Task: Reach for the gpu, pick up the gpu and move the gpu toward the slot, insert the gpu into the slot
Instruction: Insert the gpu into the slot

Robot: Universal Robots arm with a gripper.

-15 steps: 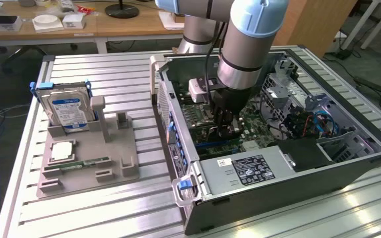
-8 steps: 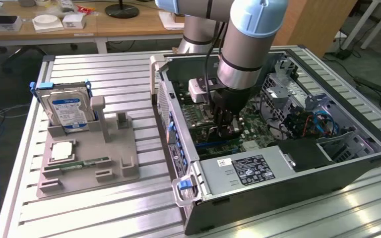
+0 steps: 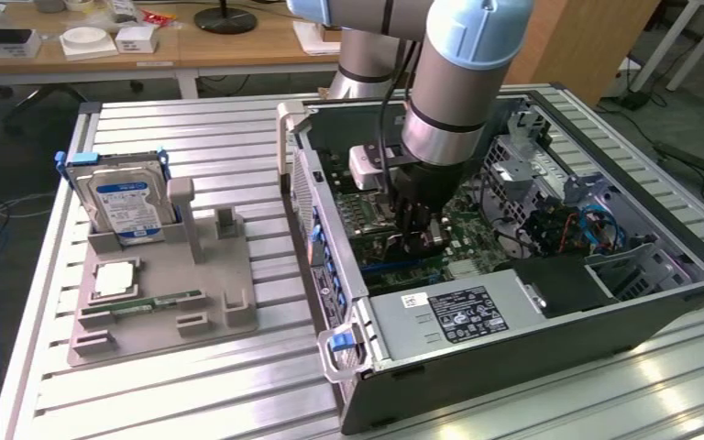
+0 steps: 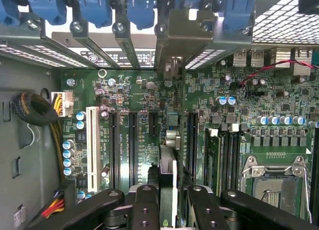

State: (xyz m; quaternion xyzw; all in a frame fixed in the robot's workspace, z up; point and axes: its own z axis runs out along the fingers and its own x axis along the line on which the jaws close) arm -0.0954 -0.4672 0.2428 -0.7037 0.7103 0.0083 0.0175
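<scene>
The gpu (image 4: 168, 182) stands on edge between the end effector's (image 4: 168, 210) black fingers (image 4: 144, 205), which are closed narrowly on it from both sides; in the wrist view the card shows as a thin vertical strip with its silver bracket edge toward the camera, hanging over the motherboard (image 4: 149, 115) among the long black expansion slots (image 4: 133, 145). Whether its lower edge already touches a slot cannot be told. Beside those slots lie a white slot (image 4: 92, 145), rows of small blue-topped capacitors (image 4: 70, 155) and the open CPU socket (image 4: 274, 182) with its metal frame. Along the rear wall of the case run blue card retainers (image 4: 94, 8) above the bracket openings. In the exterior view the end effector (image 3: 420, 240) reaches down inside the open computer case (image 3: 645, 307), which lies on its side on the slatted metal table (image 3: 205, 403), with the arm's (image 3: 456, 82) grey and pale blue segments rising above it. The power supply (image 3: 456, 316) with its label sits at the near end of the case. Well apart, toward the exterior view's left, a grey fixture tray (image 3: 212, 302) holds an upright hard drive (image 3: 126, 202) with a blue label and a small green memory stick (image 3: 157, 301) standing on edge.
</scene>
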